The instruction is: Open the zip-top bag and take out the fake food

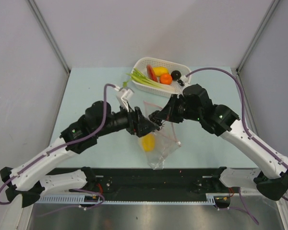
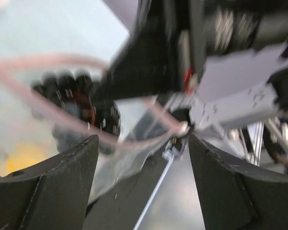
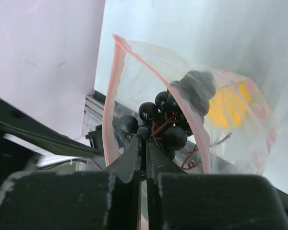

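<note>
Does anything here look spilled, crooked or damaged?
Nothing is spilled or broken. Only the green stalk pokes over the white basket's left rim, and the bag is crumpled.

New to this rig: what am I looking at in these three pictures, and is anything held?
The left arm and right arm are robots bolted at the near edge of a pale table. The wide picture looks down from above; the other two come from a camera on each wrist. On the table stands a white perforated plastic basket of toy fruit and vegetables. The right gripper is shut and seems to pinch a dark plastic grape bunch in the mouth of a clear plastic zip-top bag with a pink strip; inside is also a yellow plastic piece. The left gripper is open, holding nothing.
</note>
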